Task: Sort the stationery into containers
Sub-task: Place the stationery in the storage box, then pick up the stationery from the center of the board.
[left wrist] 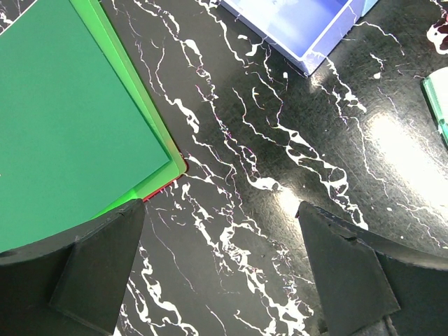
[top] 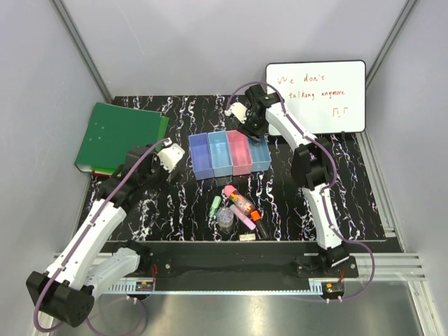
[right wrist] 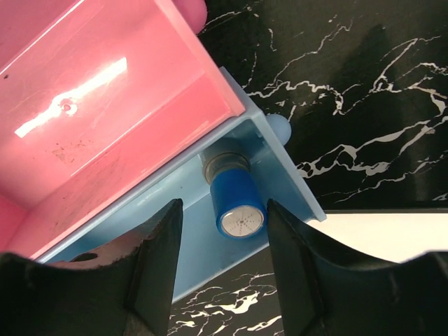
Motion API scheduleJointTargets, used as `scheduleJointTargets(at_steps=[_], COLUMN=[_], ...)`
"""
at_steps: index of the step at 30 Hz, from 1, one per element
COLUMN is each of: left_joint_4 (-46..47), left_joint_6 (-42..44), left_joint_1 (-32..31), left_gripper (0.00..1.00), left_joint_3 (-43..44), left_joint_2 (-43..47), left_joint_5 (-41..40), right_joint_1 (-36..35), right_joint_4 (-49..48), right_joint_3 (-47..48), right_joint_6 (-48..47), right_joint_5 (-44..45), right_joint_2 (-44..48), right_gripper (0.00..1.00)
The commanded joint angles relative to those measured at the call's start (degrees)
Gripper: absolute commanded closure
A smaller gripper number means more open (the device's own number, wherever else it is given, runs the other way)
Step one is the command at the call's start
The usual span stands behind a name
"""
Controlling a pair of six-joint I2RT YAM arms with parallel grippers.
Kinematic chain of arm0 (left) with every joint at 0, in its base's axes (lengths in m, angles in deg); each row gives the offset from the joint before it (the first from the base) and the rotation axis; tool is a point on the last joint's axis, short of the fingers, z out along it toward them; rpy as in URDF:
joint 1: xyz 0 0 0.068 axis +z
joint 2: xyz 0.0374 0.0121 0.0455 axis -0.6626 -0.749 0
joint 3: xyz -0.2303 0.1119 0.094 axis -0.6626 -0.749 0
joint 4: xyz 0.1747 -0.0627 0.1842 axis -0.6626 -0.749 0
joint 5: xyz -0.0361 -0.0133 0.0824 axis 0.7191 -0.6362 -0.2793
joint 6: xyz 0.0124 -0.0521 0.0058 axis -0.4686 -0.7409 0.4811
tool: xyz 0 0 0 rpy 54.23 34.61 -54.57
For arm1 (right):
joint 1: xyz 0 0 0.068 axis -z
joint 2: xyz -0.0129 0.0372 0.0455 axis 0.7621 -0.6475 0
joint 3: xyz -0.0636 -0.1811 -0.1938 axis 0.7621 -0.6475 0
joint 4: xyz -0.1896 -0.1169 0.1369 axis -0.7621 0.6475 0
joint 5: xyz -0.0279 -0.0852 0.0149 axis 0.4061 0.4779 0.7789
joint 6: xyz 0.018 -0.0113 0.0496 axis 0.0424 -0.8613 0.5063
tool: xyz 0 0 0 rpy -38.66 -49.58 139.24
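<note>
Covering the base of a grey-walled enclosure [top: 210,42]: black, white-veined counter [top: 175,210]. Left: green binder [top: 119,136]; left end effector [left wrist: 220,210] hangs over the counter at the binder's corner, spread fully wide, holding nothing. Centre: containers [top: 229,154] in a row, loose stationery [top: 238,206] near their front. Right: right end effector [top: 250,129] over the light blue bin [top: 261,155], jaws parted, gripping nothing; whiteboard [top: 315,98] behind. Only the right wrist view shows the blue-capped bottle [right wrist: 234,199] standing in that bin.
</note>
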Motion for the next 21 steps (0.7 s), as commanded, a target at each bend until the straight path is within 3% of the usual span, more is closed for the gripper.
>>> scheduleJointTargets(at_steps=[1,9,14,18,21], left_joint_4=[2.6,2.6,2.0,1.8,1.8], left_joint_6=[-1.1,-1.0,0.2,3.6,5.3], left_joint_1=[-0.2,-0.2,-0.2,-0.2,-0.2], left_gripper=[0.01,0.01,0.01,0.01,0.01], left_joint_3=[-0.6,-1.6,-1.5,-2.3,-3.1], left_joint_2=[0.3,1.7,2.4,2.7,3.1], left_joint_5=[1.4,1.4,1.4,2.9,3.3], right_joint_1=[0.3,0.3,-0.3,-0.8,-3.4], right_joint_4=[-1.4,-5.2,-2.8,0.6,1.3], right_joint_3=[2.6,2.2,-0.8,-10.9,-25.0], right_joint_6=[0.6,4.5,5.3,3.3,-1.1], right_joint_5=[2.4,6.0,5.1,-1.6,-2.9], right_joint_2=[4.1,12.0,18.7,26.0,34.2], right_gripper=[0.41,0.41,0.41,0.41,0.42])
